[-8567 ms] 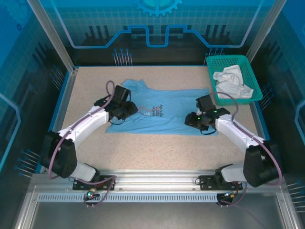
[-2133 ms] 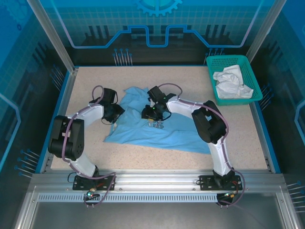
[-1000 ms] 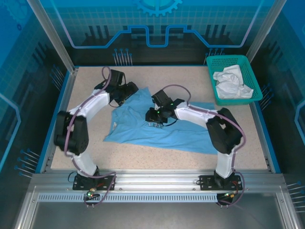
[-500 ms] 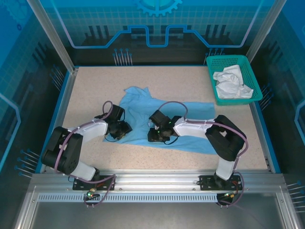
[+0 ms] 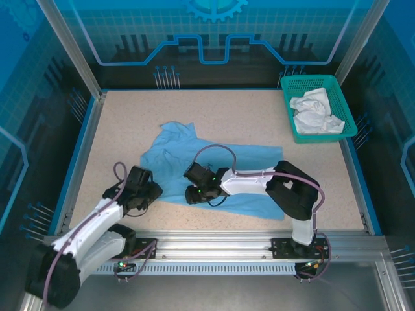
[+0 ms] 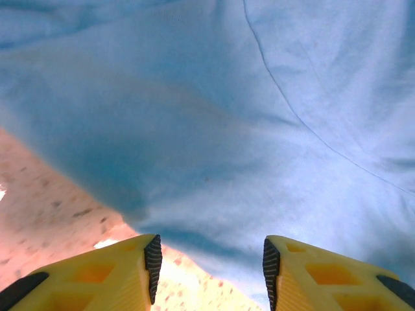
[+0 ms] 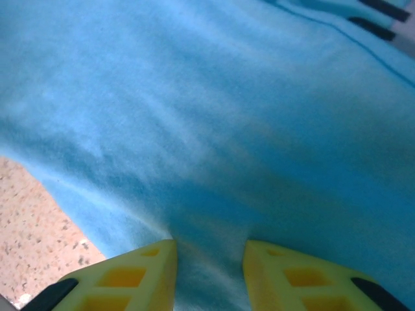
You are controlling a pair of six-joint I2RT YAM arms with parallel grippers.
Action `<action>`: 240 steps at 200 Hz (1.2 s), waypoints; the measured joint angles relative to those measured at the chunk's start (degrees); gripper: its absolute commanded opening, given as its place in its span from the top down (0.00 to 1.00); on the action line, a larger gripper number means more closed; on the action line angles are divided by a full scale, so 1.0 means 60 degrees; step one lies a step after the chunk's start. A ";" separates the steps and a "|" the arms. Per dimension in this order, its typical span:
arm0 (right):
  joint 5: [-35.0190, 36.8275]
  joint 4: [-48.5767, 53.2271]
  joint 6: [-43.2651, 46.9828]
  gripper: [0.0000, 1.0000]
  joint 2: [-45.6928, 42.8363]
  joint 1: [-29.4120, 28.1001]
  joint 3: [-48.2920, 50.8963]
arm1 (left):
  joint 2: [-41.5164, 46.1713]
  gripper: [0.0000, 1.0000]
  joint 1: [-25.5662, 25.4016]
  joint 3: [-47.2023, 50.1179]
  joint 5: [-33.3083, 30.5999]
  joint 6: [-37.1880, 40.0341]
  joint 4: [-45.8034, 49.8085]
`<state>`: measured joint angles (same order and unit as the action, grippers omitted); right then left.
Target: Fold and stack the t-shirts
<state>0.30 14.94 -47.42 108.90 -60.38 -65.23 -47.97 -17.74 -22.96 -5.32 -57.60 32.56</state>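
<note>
Top external: blue t-shirt [image 5: 259,155], long axis roughly left-right.

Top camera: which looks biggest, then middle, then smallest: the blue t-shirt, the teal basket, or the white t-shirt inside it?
1. blue t-shirt, spread out wide
2. teal basket
3. white t-shirt, crumpled up inside the basket
</note>
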 measured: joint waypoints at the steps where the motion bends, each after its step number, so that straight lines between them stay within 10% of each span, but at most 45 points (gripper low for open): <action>1: 0.0004 -0.0004 0.0011 0.64 0.0004 -0.0015 -0.0007 | 0.0084 0.52 0.0000 0.0022 -0.0004 -0.0004 0.0058; 82: 0.0455 0.0546 0.0477 0.56 -0.0310 -0.0470 0.0047 | 0.2029 0.46 0.0000 -0.0335 -0.0073 0.0007 0.2229; 137: 0.0878 0.1617 -0.0342 0.68 -0.0772 -0.0597 -0.1198 | -0.0273 0.36 0.0240 -0.5282 -0.0262 0.1902 0.3133; 240: 0.0266 0.2619 -0.1027 0.85 0.5224 -0.1118 -0.8477 | -0.1534 0.17 0.3424 -0.7038 0.0215 0.3727 0.3410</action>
<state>1.89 30.65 -53.58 140.25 -67.09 -116.09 -57.17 2.81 -65.19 -4.03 -35.24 53.01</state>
